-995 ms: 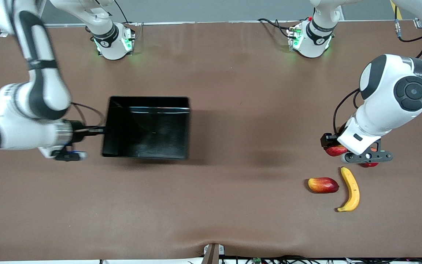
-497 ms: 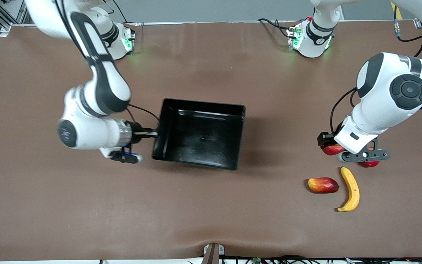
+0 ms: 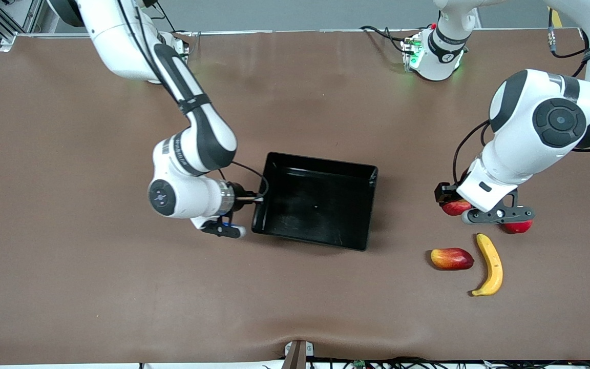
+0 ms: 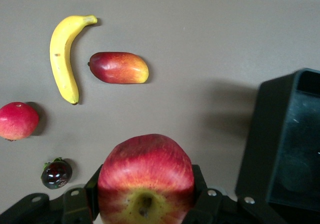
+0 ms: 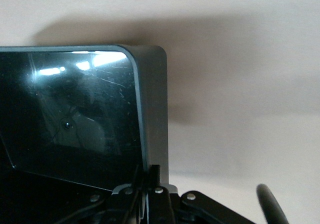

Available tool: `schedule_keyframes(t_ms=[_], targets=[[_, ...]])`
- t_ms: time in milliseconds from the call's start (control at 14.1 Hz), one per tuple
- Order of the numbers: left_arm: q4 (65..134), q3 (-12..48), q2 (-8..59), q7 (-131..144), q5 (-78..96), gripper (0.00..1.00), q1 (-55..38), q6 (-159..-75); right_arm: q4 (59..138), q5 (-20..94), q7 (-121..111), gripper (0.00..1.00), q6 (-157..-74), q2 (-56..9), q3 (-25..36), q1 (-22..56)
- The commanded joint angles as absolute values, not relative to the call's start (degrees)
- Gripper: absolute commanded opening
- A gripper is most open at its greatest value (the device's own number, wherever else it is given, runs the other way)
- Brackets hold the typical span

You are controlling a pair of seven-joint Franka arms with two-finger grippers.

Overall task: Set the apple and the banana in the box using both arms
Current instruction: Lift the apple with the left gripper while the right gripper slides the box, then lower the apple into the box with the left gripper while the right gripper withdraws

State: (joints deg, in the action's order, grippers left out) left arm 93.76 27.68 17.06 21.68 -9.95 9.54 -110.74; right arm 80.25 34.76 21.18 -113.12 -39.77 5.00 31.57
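Brown table. Lying on it just below the left end effector: curved banana beside a red-and-yellow mango-like fruit, a round red-pink fruit, a small dark berry. Black box pinched by the right end effector.

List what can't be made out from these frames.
- Apple: in the front view the left arm's wrist covers it partly; in the left wrist view its lower part runs off the edge.
- Left tool: fingertips hidden by the apple.
- Box: right wrist view cuts off most of it.
- Right tool: shut on the box wall; the front view shows only slim fingers at the rim.
- Small dark fruit: too small to identify.
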Motion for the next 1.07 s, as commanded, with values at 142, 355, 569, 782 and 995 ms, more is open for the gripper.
schedule_keyframes(t_ms=[142,355,569,782,995], targets=[[92.0,28.0,18.5,27.4,-10.4,0.00,6.5,-109.3,77.7,36.1,21.1,0.00,-116.9,-43.1,5.6,34.4],[91.6,28.0,19.5,31.1,-10.3,0.00,4.3,-109.3,77.8,34.0,21.3,0.00,-118.4,-44.1,5.7,35.8],[91.6,27.9,21.3,37.5,-10.4,0.00,0.0,-109.9,77.6,32.9,21.4,0.99,-118.2,-43.3,5.9,36.2],[91.6,27.9,25.7,44.5,-11.2,0.00,-4.8,-113.1,77.5,31.3,21.6,1.00,-117.4,-41.3,5.9,35.7],[91.6,27.6,30.1,46.6,-12.0,0.00,-7.0,-119.0,76.9,31.4,21.5,1.00,-108.6,-37.1,6.2,32.1]])
